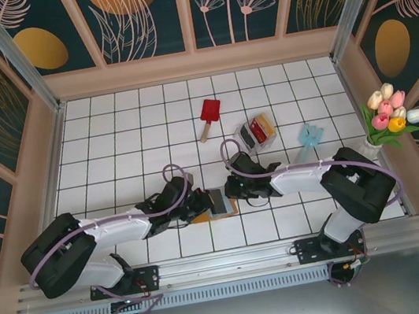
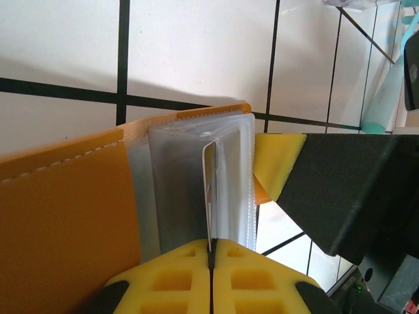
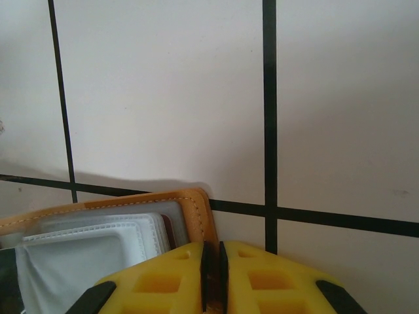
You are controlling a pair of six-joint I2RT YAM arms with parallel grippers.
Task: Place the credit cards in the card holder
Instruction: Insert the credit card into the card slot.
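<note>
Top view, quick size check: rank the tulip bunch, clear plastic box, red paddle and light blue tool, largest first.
1. tulip bunch
2. clear plastic box
3. red paddle and light blue tool: they look too alike to rank.

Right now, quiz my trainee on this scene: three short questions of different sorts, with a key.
1. True or false: the red paddle lies on the table, outside the clear plastic box.
2. What does the right gripper pinch? A the orange cover edge of the card holder; B the red paddle; C the clear plastic box.
3. Fill in: the left gripper is ___ on a thin sheet standing up inside the card holder.
Key: 1 true; 2 A; 3 shut.
</note>
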